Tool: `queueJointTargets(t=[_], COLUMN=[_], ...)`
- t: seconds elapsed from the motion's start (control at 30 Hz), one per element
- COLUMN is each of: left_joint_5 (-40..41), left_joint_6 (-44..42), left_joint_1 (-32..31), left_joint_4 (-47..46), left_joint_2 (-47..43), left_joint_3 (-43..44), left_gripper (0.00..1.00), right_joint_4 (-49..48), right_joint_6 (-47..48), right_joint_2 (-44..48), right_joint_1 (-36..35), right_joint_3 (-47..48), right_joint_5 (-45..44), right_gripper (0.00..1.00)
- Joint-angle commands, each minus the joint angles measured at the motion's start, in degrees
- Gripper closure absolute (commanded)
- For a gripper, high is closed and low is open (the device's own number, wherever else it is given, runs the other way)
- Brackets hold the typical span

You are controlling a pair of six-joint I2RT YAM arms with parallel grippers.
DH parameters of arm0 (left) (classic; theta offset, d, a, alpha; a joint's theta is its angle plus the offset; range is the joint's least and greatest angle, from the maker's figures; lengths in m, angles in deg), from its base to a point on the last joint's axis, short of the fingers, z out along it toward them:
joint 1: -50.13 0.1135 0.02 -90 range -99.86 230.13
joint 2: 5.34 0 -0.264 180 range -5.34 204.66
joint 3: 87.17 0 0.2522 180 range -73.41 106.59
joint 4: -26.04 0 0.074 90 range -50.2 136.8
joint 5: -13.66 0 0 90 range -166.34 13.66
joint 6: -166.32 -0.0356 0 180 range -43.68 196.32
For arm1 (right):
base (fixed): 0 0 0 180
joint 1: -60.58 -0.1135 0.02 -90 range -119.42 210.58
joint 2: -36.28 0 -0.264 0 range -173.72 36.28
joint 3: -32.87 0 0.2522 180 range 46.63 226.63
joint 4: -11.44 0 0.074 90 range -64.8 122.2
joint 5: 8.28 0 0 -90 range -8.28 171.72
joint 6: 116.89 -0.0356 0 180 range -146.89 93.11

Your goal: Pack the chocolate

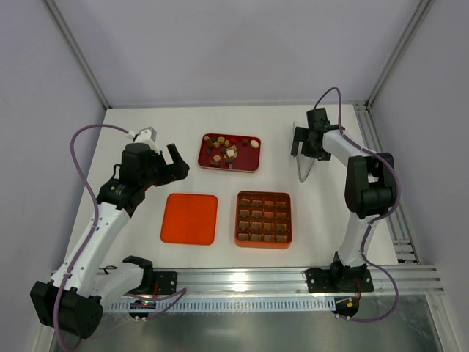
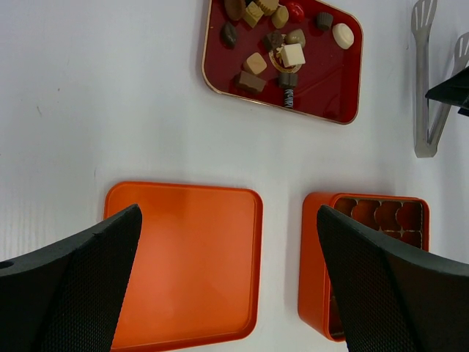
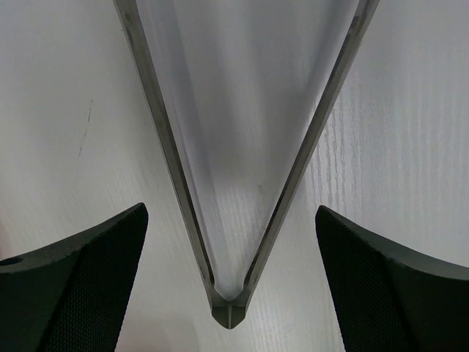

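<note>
The chocolate (image 1: 229,150) lies loose in the red tray (image 1: 251,163) at the far middle of the worktop (image 1: 146,121), with dark, tan and cream pieces mixed. Nearer me sits the orange box (image 1: 264,219); I cannot tell whether its cells hold anything. The lid (image 1: 190,218) lies flat just left of it, not touching. Right of the tray lie the tweezers (image 1: 306,163), joined end towards me. My right claw (image 1: 303,144) is spread wide above them, a finger on either side of the joined end, gripping nothing. My left claw (image 1: 172,167) hangs released left of the tray, holding nothing
</note>
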Motion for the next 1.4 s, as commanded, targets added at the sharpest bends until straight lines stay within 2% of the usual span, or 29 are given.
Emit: queueJointTargets(t=[0.0,0.73,0.83,0.9,0.97,1.07,1.37], left_joint_5=[-0.83,-1.27,-1.27,-1.27,-1.18,-1.18,-1.09], left_joint_6=[-1.04,-0.87,-0.87,-0.87,-0.87,-0.87,-0.78], left_joint_1=[0.15,0.15,0.15,0.15,0.15,0.15,0.15], left_joint_4=[-1.32,-1.41,-1.32,-1.41,-1.41,-1.41,-1.41], left_joint_2=[-0.19,1.03,1.12,1.12,1.21,1.21,1.03], left_joint_3=[-0.43,-0.60,-0.60,-0.60,-0.69,-0.69,-0.69], left_gripper=[0.00,0.00,0.00,0.00,0.00,0.00,0.00], right_joint_4=[1.72,4.45,4.62,4.53,4.45,4.62,4.97], right_joint_6=[1.18,0.48,0.74,0.74,0.74,0.74,0.57], right_joint_2=[-1.56,-8.59,-8.86,-8.68,-7.28,-4.74,3.97], right_joint_1=[0.02,0.02,0.10,0.02,0.02,-0.07,-1.74], right_joint_3=[3.67,7.36,7.62,7.45,7.10,6.66,3.94], right_joint_5=[0.41,-0.73,-0.47,-0.56,-0.73,-0.91,-2.14], right_gripper=[0.05,0.22,0.29,0.37,0.45,0.49,0.50])
